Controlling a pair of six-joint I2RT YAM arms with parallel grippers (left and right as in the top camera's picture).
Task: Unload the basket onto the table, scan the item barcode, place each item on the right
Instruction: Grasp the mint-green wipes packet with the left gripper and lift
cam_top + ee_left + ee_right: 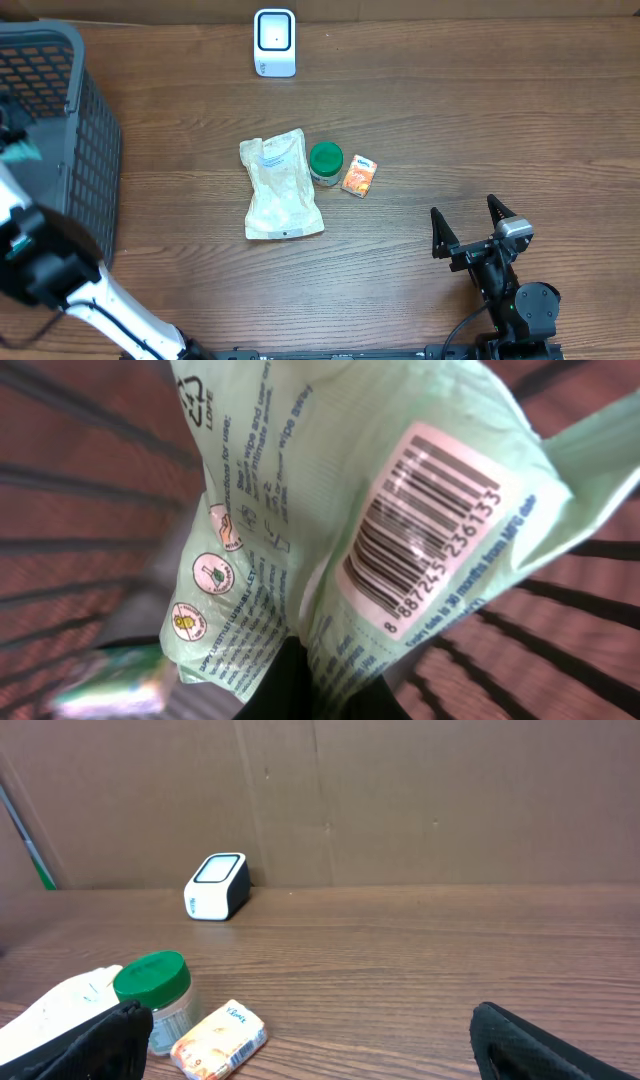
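A light green wipes pack fills the left wrist view, its white barcode label turned toward the camera. My left gripper is shut on the pack's lower edge, and only the dark fingers show beneath the film. This happens inside the grey basket at the table's left, where the left arm reaches in. The white scanner stands at the back centre and is also in the right wrist view. My right gripper rests open near the front right, holding nothing.
On the table's middle lie a white pouch, a green-lidded jar and a small orange packet. The jar and orange packet sit ahead-left of the right gripper. A cardboard wall backs the table.
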